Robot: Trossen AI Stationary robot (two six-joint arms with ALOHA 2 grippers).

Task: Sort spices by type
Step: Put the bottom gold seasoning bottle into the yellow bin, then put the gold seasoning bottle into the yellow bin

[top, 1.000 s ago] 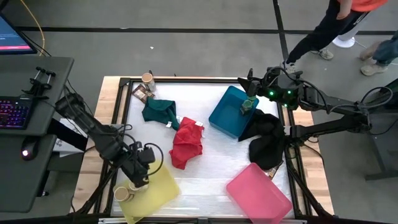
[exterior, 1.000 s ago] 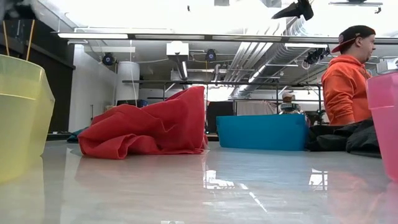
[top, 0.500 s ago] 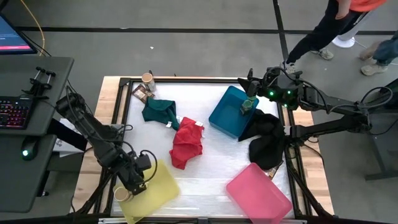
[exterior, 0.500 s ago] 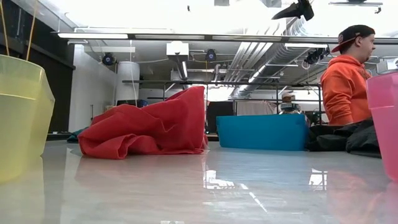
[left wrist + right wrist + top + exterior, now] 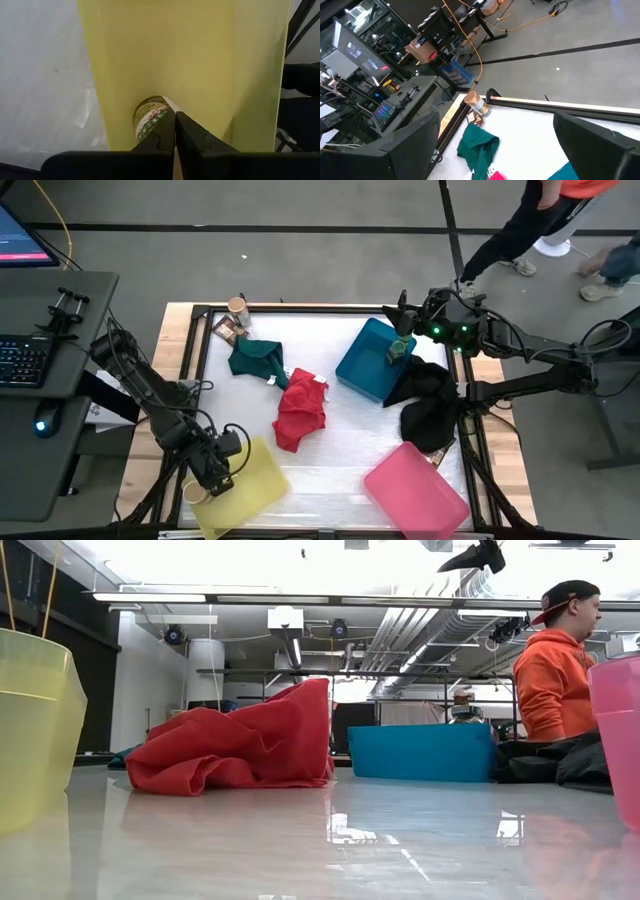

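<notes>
A tan-lidded jar (image 5: 194,492) lies on its side in the yellow tray (image 5: 250,480), at the tray's near left corner. It also shows in the left wrist view (image 5: 149,116). My left gripper (image 5: 214,475) (image 5: 175,127) is shut, near the height of the tray's rim, with its tips right beside the jar. My right gripper (image 5: 400,340) is open above the blue tray (image 5: 365,365), over a green-lidded jar (image 5: 397,353) standing in it. Another tan-lidded jar (image 5: 237,308) and a brown packet (image 5: 226,330) sit at the far left corner. My left gripper's shut fingers (image 5: 160,140) come slanting down into the yellow tray and lie against the label side of the lying jar (image 5: 156,116). I cannot tell whether they touch it. The jar rests on the tray's floor.
A green cloth (image 5: 257,360), a red cloth (image 5: 300,410) and a black cloth (image 5: 430,405) lie mid-table. A pink tray (image 5: 415,490) stands at the near right, with a brown packet (image 5: 437,457) by its far edge. A person (image 5: 555,670) stands beyond the far right.
My left gripper has gone toward the table's near edge and down into the yellow tray, ending beside the lying jar. The right arm has kept still.
</notes>
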